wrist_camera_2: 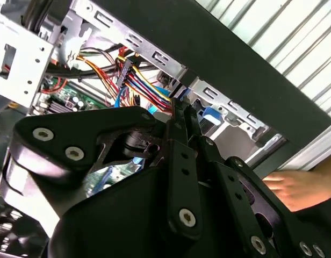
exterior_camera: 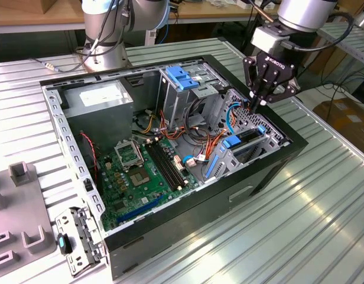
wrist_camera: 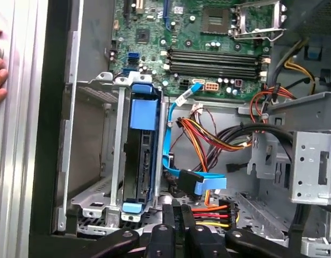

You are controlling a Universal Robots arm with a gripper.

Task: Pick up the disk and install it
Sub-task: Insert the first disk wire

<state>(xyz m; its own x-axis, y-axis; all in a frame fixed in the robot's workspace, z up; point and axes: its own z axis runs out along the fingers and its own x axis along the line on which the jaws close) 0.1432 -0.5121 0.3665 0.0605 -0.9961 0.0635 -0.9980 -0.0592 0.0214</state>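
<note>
Black gripper (exterior_camera: 257, 102) hovering fingers closed on red and yellow wires, just above grey blue-railed hard disk (wrist_camera: 138, 161) sitting in metal drive cage (wrist_camera: 90, 199), no legible labels.

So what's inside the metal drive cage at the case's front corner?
The disk sits in the drive cage, a blue tab at each end, dark body between its rails. The claw hovers above it, holding red and yellow wires. The disk's underside and the cage floor below are covered.
</note>
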